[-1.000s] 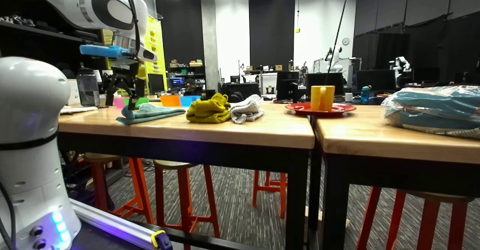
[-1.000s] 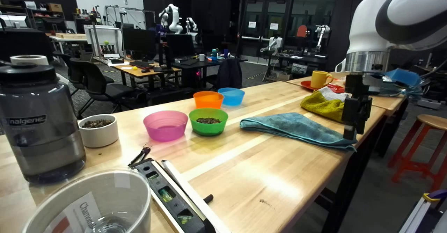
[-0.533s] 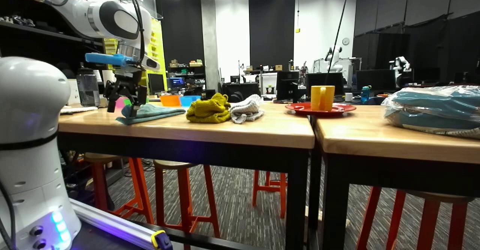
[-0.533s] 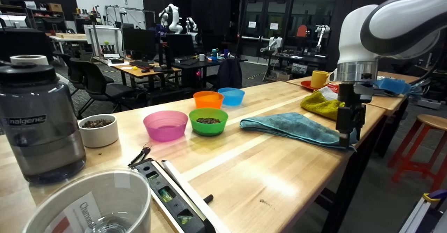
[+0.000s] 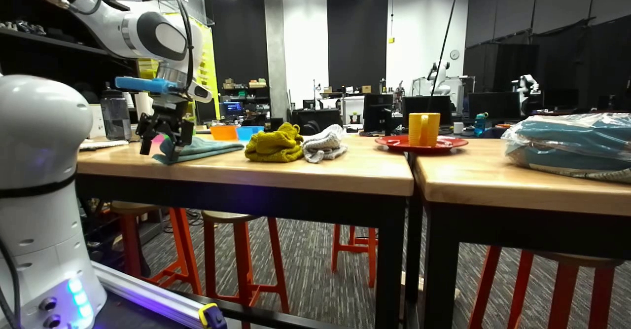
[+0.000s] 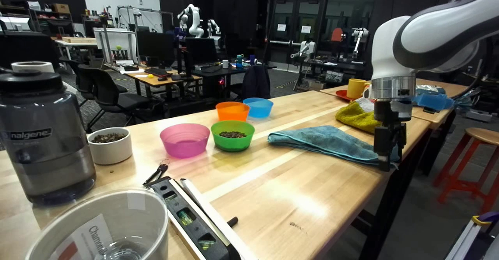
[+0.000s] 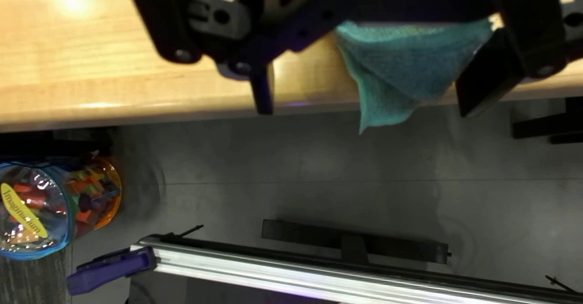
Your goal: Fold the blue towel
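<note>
Right now, in the wrist view, the gripper (image 7: 366, 111) has its two black fingers (image 7: 263, 92) spread wide apart, with a corner of the blue towel (image 7: 405, 62) in the gap between them. That corner pokes out past the edge of the wooden table (image 7: 136, 67). I cannot tell if a finger touches it. Lower down are a see-through tub (image 7: 69, 213) of bright bits (image 7: 91, 190) and a long silver bar (image 7: 273, 276).

In an exterior view, the towel lies folded over on the table, near a green bowl (image 6: 234, 145) with little brown bits (image 6: 232, 134) in it. The gripper points down at the towel's end by the table edge.

In an exterior view, the gripper hides part of the towel. A yellow-green rag (image 5: 271, 146) lies just beside a pale rag (image 5: 325, 144), and a yellow mug (image 5: 424, 129) stands on a red plate (image 5: 392, 143).
</note>
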Motion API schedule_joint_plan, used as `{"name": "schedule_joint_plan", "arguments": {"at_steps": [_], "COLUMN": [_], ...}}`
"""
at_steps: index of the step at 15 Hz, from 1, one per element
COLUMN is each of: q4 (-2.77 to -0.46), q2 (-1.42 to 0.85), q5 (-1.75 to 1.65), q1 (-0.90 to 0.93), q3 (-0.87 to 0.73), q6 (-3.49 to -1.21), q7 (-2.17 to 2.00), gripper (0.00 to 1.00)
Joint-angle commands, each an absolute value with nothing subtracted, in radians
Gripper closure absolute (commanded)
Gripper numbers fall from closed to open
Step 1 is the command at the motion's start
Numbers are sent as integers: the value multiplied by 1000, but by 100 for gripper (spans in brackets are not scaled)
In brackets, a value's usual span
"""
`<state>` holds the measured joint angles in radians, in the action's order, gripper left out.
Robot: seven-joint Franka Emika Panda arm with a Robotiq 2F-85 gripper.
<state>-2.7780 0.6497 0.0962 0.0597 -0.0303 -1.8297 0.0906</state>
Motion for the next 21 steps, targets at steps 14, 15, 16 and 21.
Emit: {"name": "schedule_joint_plan", "arguments": {"at_steps": [14, 15, 16, 21], "q4": [-2774, -2772, -2772, -2776], "q2": [680, 689, 703, 757], "q5": [60, 59, 53, 5], "q1": [45, 45, 45, 49], "q3": [-18, -18, -18, -13], "q6": [-1808, -1807, -1807, -1820], "q7": [87, 88, 91, 107], "gripper": [100, 99, 99, 99]}}
